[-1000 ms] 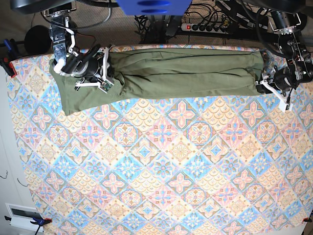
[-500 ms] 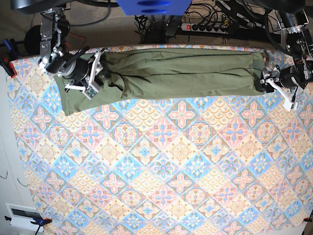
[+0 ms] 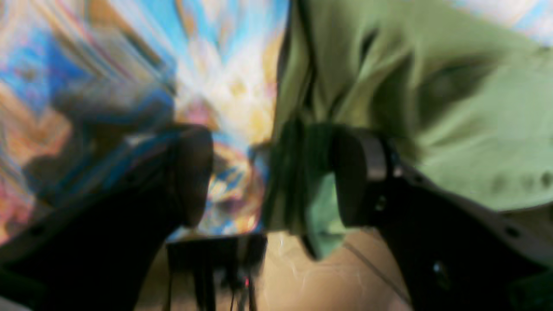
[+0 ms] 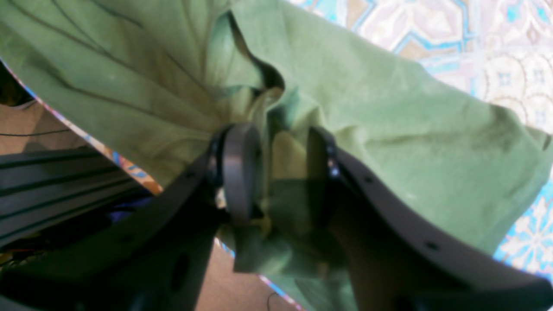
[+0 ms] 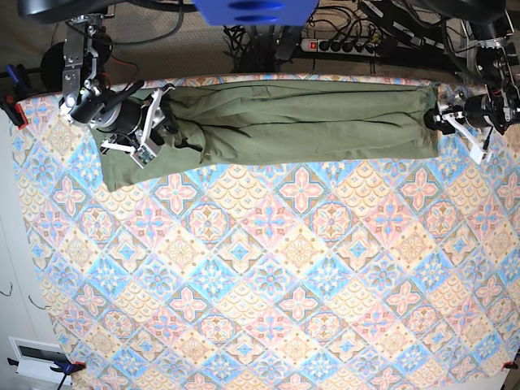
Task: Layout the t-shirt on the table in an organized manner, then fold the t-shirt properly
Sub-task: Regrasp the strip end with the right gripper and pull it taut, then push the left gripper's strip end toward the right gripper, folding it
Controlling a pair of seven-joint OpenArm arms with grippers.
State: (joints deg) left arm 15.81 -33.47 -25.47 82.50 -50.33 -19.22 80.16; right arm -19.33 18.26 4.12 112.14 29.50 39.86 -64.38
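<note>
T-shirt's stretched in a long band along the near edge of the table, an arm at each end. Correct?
Not quite. The t-shirt lies along the far edge of the table, by the robot's base, as the base view shows. It is a long band with the right gripper and left gripper at its ends.

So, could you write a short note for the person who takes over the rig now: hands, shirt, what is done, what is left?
Left hand: open at one end of the t-shirt, with the cloth edge beside one finger.
Right hand: jaws partly apart with a fold of shirt between them; grip unclear.
T-shirt: a long narrow band along the far edge of the table, wrinkled near the right hand.
Done: laid out, seemingly folded lengthwise.
Left: probably smooth it and fold it crosswise.
</note>
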